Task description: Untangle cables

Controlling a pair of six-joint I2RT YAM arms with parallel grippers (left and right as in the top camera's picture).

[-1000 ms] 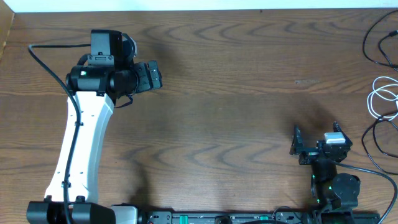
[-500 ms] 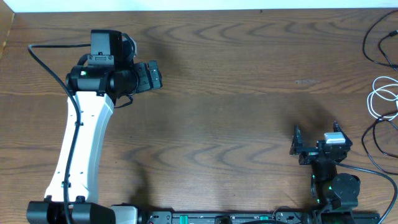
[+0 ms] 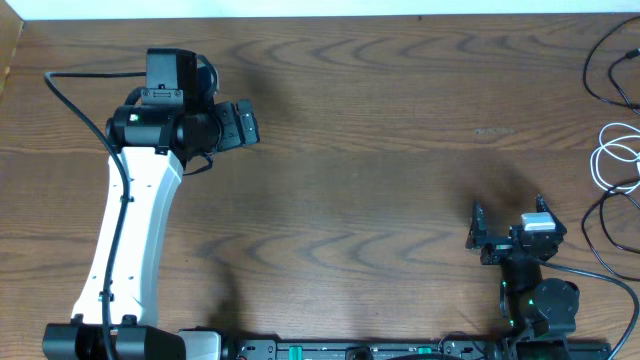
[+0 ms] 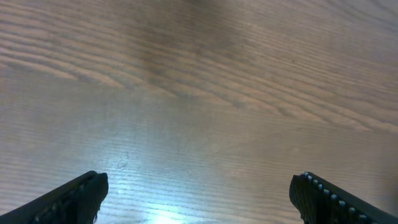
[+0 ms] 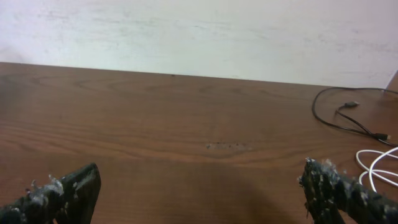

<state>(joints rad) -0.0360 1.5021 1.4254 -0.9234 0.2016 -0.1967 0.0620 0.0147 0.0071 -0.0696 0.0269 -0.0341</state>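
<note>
The cables lie at the table's right edge in the overhead view: a black cable (image 3: 603, 72) at the back, a white cable (image 3: 612, 160) coiled below it, and another black cable (image 3: 606, 228) nearer the front. In the right wrist view the back black cable (image 5: 346, 116) and the white cable (image 5: 378, 163) show at the right. My right gripper (image 3: 508, 208) is open and empty, left of the cables and apart from them; its jaws stand wide in its wrist view (image 5: 199, 193). My left gripper (image 3: 243, 123) is open and empty over bare wood far to the left (image 4: 199, 196).
The wooden table (image 3: 380, 150) has a pale wall along its far edge (image 5: 199, 31). A thick black arm wire (image 3: 80, 100) loops beside the left arm. The right arm's base (image 3: 540, 300) sits at the front edge.
</note>
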